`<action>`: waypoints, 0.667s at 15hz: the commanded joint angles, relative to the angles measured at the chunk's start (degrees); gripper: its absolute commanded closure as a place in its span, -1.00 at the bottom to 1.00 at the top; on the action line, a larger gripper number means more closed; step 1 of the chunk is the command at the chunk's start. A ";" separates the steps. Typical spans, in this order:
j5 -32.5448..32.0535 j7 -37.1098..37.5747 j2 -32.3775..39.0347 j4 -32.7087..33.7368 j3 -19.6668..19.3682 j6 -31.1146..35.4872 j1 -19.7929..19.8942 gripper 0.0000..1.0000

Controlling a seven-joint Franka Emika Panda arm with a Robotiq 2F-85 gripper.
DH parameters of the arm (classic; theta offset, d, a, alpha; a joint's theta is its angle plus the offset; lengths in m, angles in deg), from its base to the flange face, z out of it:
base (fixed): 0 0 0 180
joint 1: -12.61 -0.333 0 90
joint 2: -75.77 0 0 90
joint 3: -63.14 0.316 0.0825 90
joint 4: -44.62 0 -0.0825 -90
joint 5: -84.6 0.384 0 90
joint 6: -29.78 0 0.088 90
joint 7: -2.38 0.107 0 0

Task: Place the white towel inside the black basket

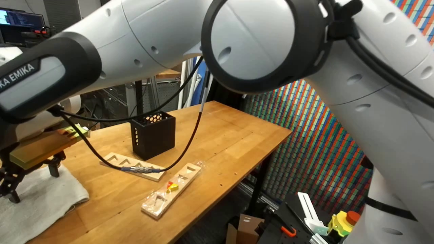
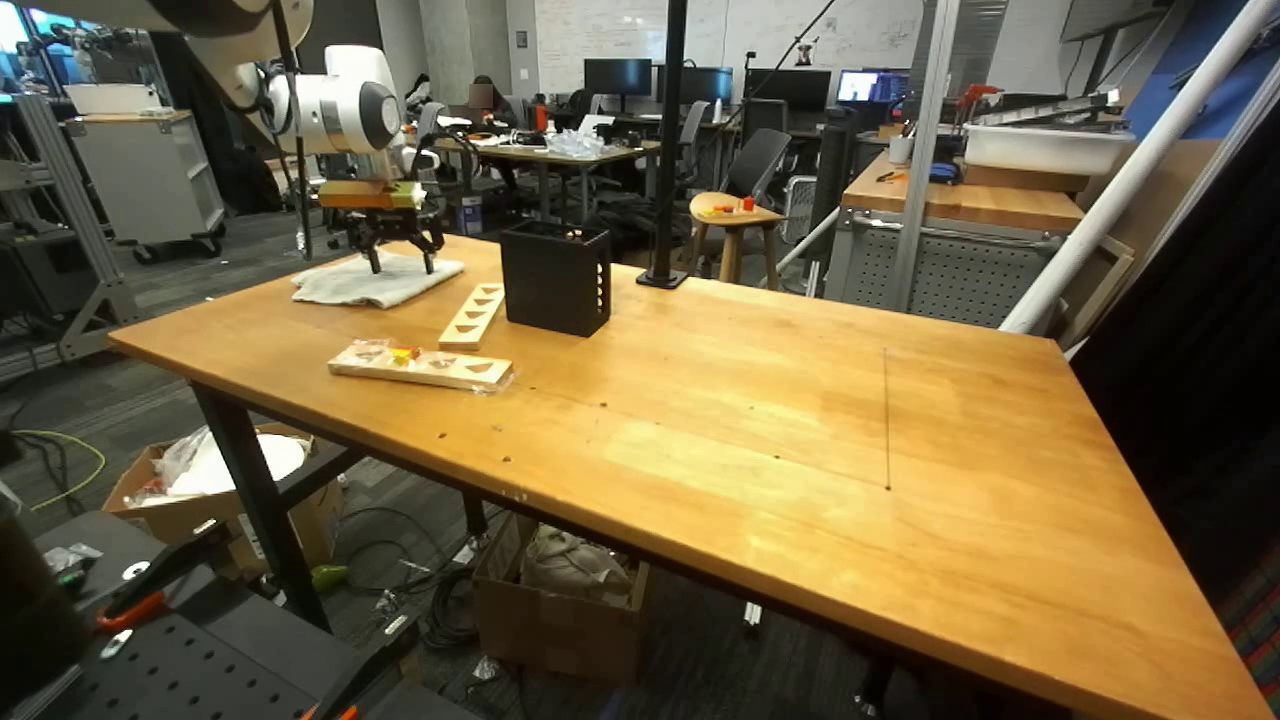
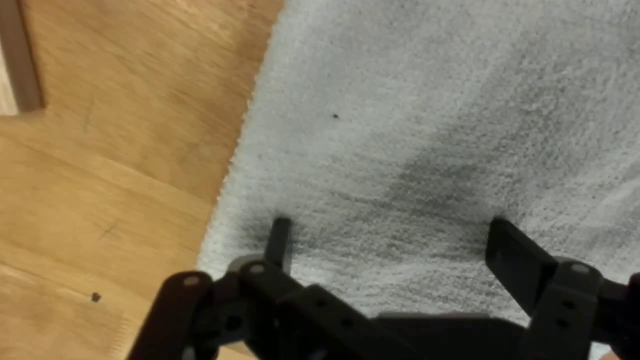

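Your gripper (image 3: 390, 222) stands spread, grasping nothing, with both fingertips (image 3: 505, 242) pointing down at the white towel (image 2: 385, 288), which lies on the table (image 2: 800, 400) left of the black basket (image 2: 550, 280) in both exterior views. Your pinch probably turns on depth: you cannot tell here whether they touch cloth.

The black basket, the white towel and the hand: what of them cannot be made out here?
Black basket: floor hidden by its walls in both exterior views.
White towel: cut off by left and bottom edges in an exterior view.
Hand: touching the towel or not, too small to judge in one exterior view, unclear in the other, blurred in the wrist view.
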 commanded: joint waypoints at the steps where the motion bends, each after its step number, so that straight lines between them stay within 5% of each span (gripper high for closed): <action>1: 0.94 -2.34 6.65 8.88 -0.62 -2.80 -1.06 -1.00; 2: 1.19 -2.63 7.50 9.81 -0.53 -3.42 -0.99 -1.00; 3: 1.43 -2.94 8.11 10.68 -0.41 -4.05 -0.95 -0.52; 4: 1.55 -3.04 8.62 11.22 -0.44 -4.45 -1.02 -0.49; 10: 0.84 -1.18 8.12 11.29 0.11 -5.25 -1.45 0.41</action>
